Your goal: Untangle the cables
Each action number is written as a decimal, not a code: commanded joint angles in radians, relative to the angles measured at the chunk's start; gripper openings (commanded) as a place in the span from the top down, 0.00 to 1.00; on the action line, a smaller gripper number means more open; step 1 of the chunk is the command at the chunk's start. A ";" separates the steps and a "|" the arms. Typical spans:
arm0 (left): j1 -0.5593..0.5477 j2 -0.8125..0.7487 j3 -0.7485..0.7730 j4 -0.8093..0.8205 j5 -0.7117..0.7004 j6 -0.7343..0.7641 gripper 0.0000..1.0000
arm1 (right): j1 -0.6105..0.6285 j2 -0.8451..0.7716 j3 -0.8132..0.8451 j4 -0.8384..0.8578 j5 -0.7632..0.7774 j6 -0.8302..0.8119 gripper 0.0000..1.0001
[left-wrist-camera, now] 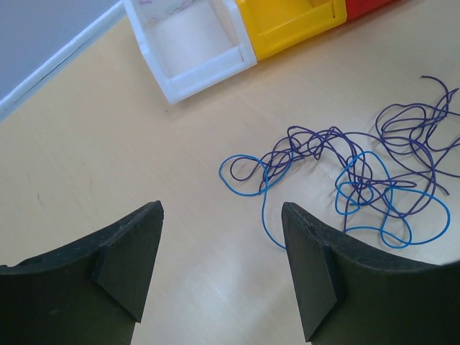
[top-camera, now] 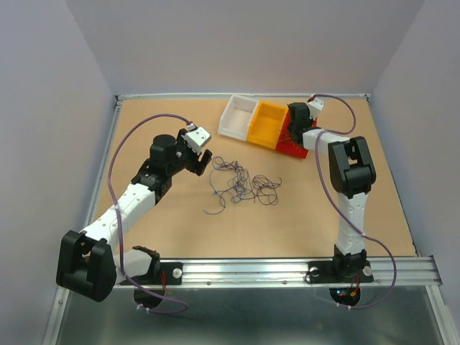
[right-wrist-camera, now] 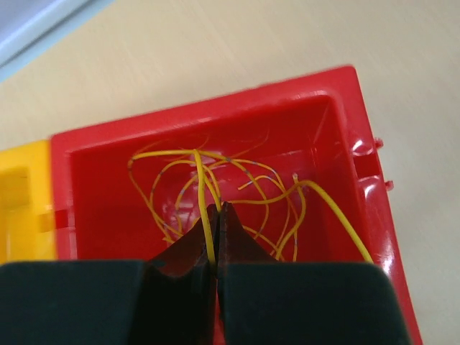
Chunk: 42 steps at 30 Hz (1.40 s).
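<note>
A loose tangle of thin blue and dark purple cables (top-camera: 241,183) lies on the table's middle. In the left wrist view the tangle (left-wrist-camera: 359,172) spreads ahead and to the right, and a blue strand ends close to my right fingertip. My left gripper (top-camera: 203,159) (left-wrist-camera: 221,208) hovers just left of the tangle, open and empty. Several yellow cables (right-wrist-camera: 201,172) lie coiled in the red bin (right-wrist-camera: 215,108). My right gripper (top-camera: 296,118) (right-wrist-camera: 218,208) is over that bin, shut on one yellow strand that runs down between its fingers.
Three bins stand in a row at the back: white (top-camera: 237,117) (left-wrist-camera: 208,68), yellow (top-camera: 267,123) (left-wrist-camera: 287,25) and red (top-camera: 291,144). The white bin shows nothing inside. A metal frame edges the wooden table (top-camera: 144,144), with walls on three sides.
</note>
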<state>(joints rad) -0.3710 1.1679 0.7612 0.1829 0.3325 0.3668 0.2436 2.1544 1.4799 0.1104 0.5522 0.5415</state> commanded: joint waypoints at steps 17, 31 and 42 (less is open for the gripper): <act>0.003 -0.022 -0.002 0.030 0.011 0.023 0.21 | -0.035 -0.074 -0.012 -0.038 -0.098 0.077 0.84; 0.003 -0.028 -0.005 0.029 0.017 0.027 0.21 | -0.006 -0.235 -0.052 -0.040 -0.051 0.026 0.48; 0.001 -0.020 -0.003 0.026 0.026 0.035 0.21 | 0.006 -0.332 -0.157 -0.040 -0.080 -0.014 0.48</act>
<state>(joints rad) -0.3710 1.1679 0.7612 0.1825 0.3393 0.3882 0.2382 1.9064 1.3720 0.0502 0.4744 0.5606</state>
